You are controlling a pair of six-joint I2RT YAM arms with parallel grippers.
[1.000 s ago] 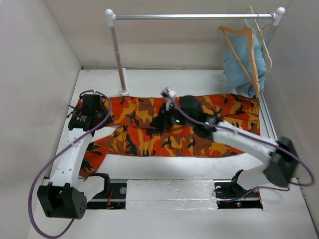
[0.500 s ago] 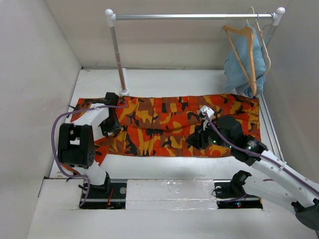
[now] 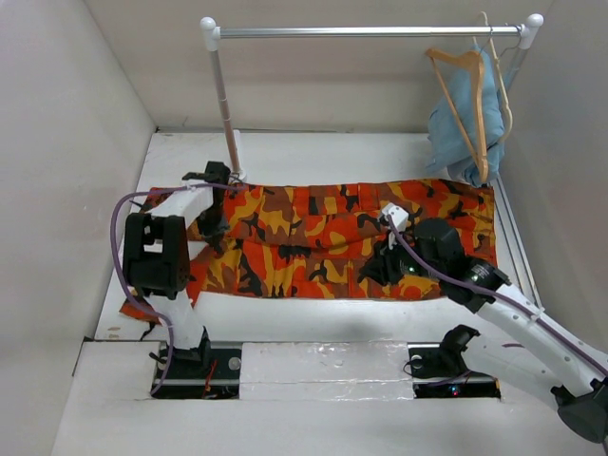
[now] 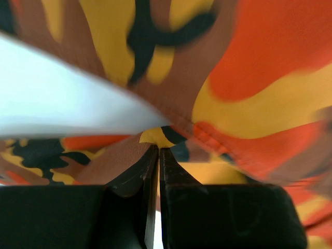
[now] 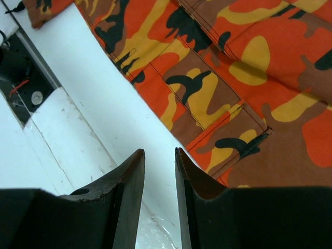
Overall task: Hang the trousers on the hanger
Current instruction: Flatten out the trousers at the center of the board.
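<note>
The camouflage trousers point(image 3: 313, 237) lie spread flat across the table, waist to the right. They fill the left wrist view point(image 4: 249, 78) and show in the right wrist view point(image 5: 259, 67). My left gripper point(image 3: 211, 231) is over their left part, and its jaws point(image 4: 158, 148) are closed to a hairline with a fold of cloth at the tips. My right gripper point(image 3: 374, 273) is open and empty point(image 5: 158, 151) well above the bare table at the trousers' near edge. The empty tan hanger point(image 3: 482, 114) hangs from the rail at the far right.
A metal rail point(image 3: 370, 31) on a white post point(image 3: 226, 104) spans the back. A second hanger with a light blue garment point(image 3: 442, 123) hangs beside the empty one. White walls close in on both sides. The arm base plate point(image 5: 23, 78) lies at the near edge.
My left arm has lowered its gripper at the trousers' left end. My right gripper has swung from mid-trousers to their near edge.
</note>
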